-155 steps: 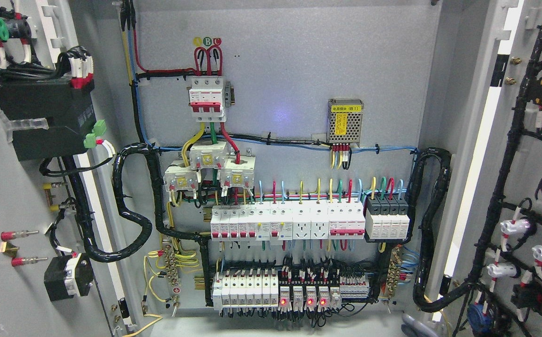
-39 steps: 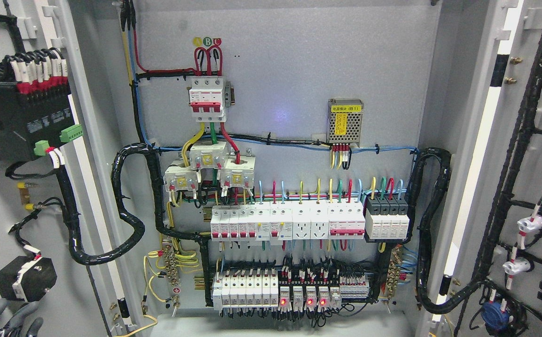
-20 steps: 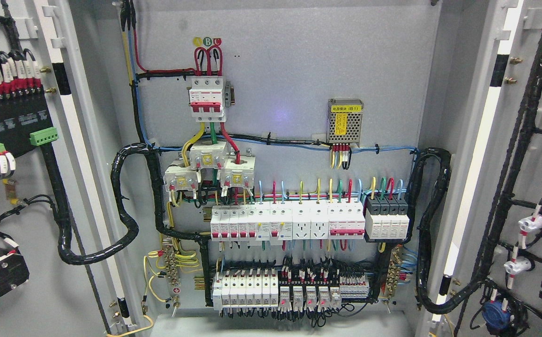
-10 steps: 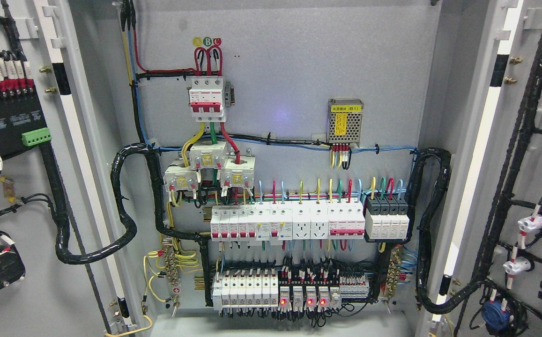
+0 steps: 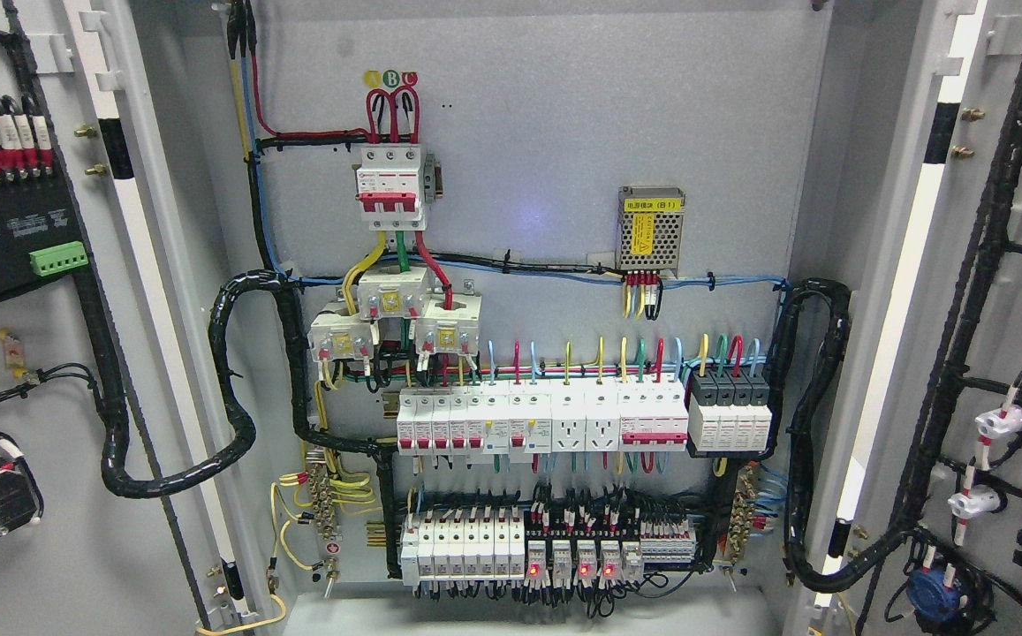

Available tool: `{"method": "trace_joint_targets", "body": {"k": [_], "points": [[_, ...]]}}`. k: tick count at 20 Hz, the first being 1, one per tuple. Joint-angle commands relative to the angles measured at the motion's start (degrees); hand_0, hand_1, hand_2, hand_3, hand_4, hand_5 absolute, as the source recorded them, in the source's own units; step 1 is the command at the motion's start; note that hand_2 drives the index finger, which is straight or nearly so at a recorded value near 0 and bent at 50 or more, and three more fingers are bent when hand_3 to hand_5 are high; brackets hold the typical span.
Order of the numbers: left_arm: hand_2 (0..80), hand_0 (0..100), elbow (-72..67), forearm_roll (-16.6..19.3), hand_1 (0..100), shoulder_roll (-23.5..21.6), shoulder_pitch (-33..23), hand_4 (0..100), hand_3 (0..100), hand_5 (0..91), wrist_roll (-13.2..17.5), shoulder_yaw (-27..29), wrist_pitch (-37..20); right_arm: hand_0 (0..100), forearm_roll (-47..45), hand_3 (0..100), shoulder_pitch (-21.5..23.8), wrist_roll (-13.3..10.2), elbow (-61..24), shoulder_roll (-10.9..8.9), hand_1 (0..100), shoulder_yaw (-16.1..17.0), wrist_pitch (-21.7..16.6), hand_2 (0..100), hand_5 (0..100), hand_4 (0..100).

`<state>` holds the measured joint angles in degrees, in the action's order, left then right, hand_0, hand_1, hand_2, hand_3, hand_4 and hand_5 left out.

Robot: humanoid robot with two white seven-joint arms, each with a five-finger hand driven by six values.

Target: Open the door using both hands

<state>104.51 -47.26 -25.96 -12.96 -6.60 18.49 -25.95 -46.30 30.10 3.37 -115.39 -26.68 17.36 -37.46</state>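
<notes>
Grey metal back wall of the cabinet (image 5: 546, 132) carries white breakers and coloured wires. Neither robot hand shows in the view, so I cannot tell their state. Grey left door (image 5: 42, 583) and grey right door (image 5: 1018, 300) stand wide open at both sides

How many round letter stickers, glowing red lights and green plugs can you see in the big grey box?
Round coloured letter stickers near the top: 3
Small glowing red lights on the bottom row: 3
Green plastic connector plugs on the open grey left door: 2
Total: 8
</notes>
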Motion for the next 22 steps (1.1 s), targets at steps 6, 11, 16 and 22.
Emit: {"method": "trace_joint_targets", "body": {"k": [6, 11, 16, 22], "points": [[0.0, 0, -3.8, -1.0, 0, -2.0, 1.0, 0, 0, 0.0, 0.0, 1.0, 0.0, 19, 0.1, 0, 0.1, 0.1, -1.3, -1.36, 0, -0.7, -0.2, 0, 0, 0], [0.0, 0, -3.7, -1.0, 0, -2.0, 1.0, 0, 0, 0.0, 0.0, 0.9, 0.0, 19, 0.1, 0, 0.2, 0.1, -2.4, -1.53, 0, -0.9, -0.2, 0, 0, 0], [0.0, 0, -2.9, -0.9, 0, -2.0, 0.3, 0, 0, 0.0, 0.0, -0.1, 0.0, 19, 0.1, 0, 0.4, 0.1, -4.1, -1.71, 0, -2.2, -2.0, 0, 0, 0], [0.0, 0, -0.1, -0.8, 0, -2.0, -0.2, 0, 0, 0.0, 0.0, -3.3, 0.0, 19, 0.7, 0, -0.1, 0.2, -4.1, -2.85, 0, -4.2, -2.4, 0, 0, 0]]}}
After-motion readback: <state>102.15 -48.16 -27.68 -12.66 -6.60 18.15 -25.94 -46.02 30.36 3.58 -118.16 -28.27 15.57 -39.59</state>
